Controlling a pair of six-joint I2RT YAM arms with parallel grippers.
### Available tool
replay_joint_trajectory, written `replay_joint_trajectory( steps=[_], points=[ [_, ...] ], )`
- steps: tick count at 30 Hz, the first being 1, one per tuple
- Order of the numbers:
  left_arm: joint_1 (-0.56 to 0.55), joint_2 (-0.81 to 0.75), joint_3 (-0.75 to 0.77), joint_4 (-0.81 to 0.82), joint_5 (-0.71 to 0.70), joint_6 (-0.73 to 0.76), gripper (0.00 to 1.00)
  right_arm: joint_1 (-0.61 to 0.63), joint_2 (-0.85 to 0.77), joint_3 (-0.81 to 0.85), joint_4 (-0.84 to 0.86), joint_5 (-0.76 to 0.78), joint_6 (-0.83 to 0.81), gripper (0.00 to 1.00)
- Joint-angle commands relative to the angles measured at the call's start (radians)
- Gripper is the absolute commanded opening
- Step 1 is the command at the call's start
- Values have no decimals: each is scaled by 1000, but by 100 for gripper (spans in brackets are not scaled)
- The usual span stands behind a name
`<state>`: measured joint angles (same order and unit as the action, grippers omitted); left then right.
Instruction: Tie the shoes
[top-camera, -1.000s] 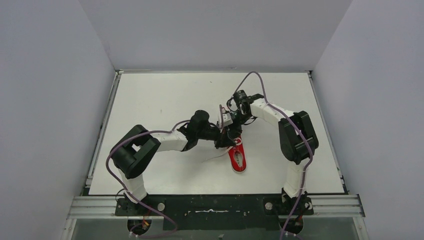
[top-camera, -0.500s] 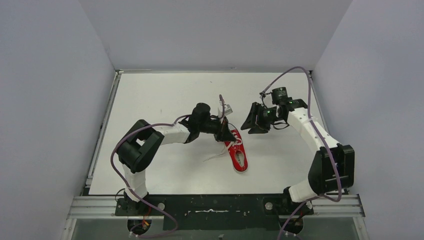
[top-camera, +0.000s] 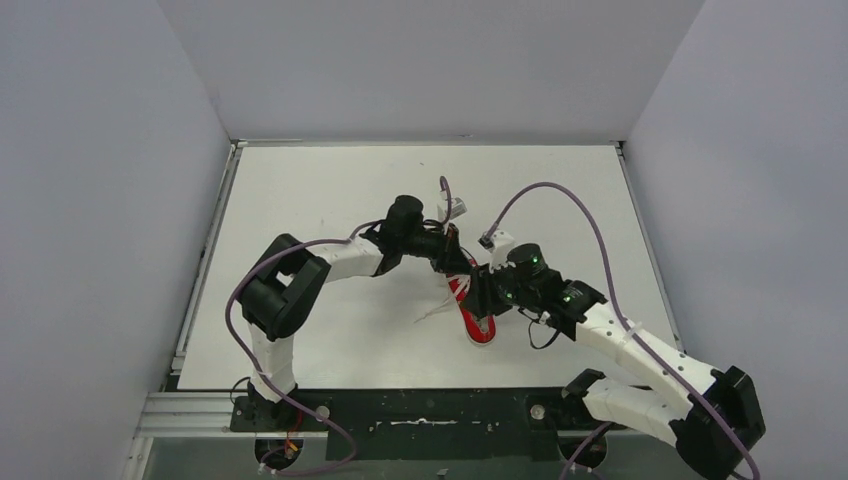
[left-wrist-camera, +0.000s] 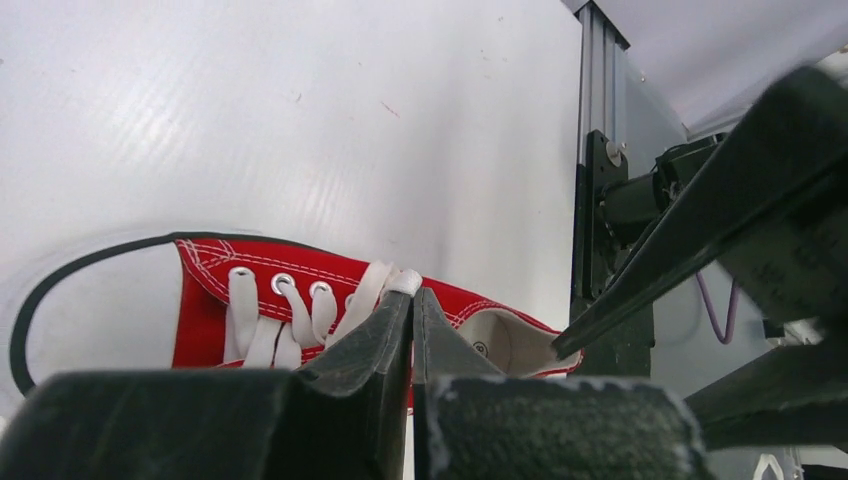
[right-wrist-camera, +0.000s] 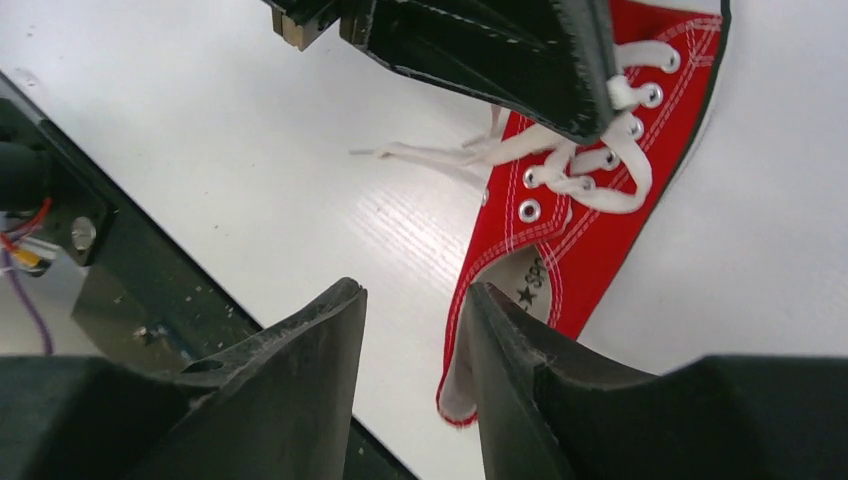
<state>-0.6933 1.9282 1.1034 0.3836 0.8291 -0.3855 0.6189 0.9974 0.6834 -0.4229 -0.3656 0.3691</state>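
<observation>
Left end effector (left-wrist-camera: 411, 296) shut at the white laces (left-wrist-camera: 244, 302) of the sneaker (right-wrist-camera: 592, 255); right end effector (right-wrist-camera: 412, 296) half-open astride its heel rim (right-wrist-camera: 456, 345)

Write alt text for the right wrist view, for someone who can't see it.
A red sneaker lies on the white table, with the left end effector closed on its white laces. The right end effector hovers open at the sneaker's heel end, holding nothing.

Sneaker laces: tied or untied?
Untied. The laces trail loose over the table beside the sneaker; no bow shows.
</observation>
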Motion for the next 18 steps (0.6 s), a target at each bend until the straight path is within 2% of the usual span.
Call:
replay_joint_trajectory(
  steps=[1,4,7,13,18],
  points=[
    [26,31,72,1,74,-41,0,118,79,-30,337,218,-69,42],
    [33,43,90,-16,98,-47,0,211,188,20,395,329,-151,41],
    [35,58,123,-63,118,-35,0,251,303,75,415,408,-243,40],
    [49,60,139,-106,136,-20,0,267,433,157,443,537,-391,44],
    [54,69,146,-83,146,-46,0,267,486,153,465,546,-480,43]
  ],
)
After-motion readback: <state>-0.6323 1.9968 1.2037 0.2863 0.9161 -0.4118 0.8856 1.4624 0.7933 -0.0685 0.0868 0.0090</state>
